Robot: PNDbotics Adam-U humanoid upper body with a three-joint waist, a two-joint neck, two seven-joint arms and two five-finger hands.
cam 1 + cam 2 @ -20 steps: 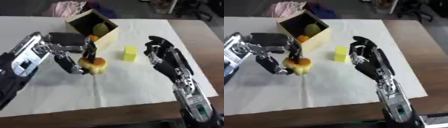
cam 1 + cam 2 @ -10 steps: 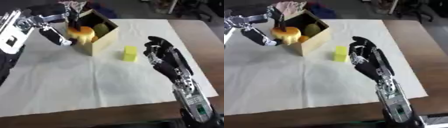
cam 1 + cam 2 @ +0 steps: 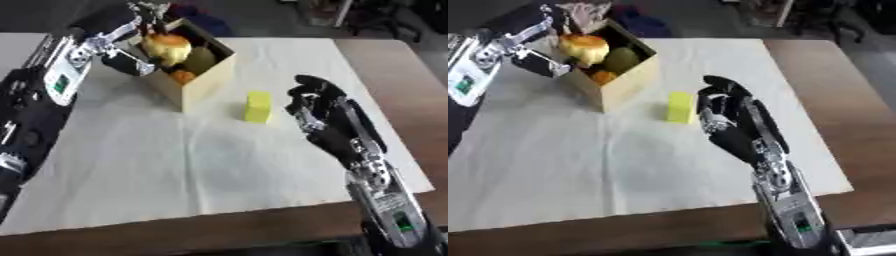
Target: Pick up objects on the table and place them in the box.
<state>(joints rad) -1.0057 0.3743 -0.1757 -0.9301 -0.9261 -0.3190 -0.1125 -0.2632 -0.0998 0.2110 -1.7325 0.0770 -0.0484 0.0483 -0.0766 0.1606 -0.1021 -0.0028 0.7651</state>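
L hand [image 3: 131,52] releases orange-yellow fruit [image 3: 168,44] over box [image 3: 203,82] near table's far edge. R hand [image 3: 322,107] relaxed, fingers half curled, beside yellow block [image 3: 257,106].

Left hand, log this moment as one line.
left hand: releases orange-yellow item over box | right hand: open, idle | yellow block: on table

Table [image 3: 398,75]: brown wood top, bare along the right side and near edge. White cloth [image 3: 175,165]: covers most of the top. Floor beyond the far edge: dark, with dim chair legs [image 3: 350,15] and pink fabric [image 3: 584,10].
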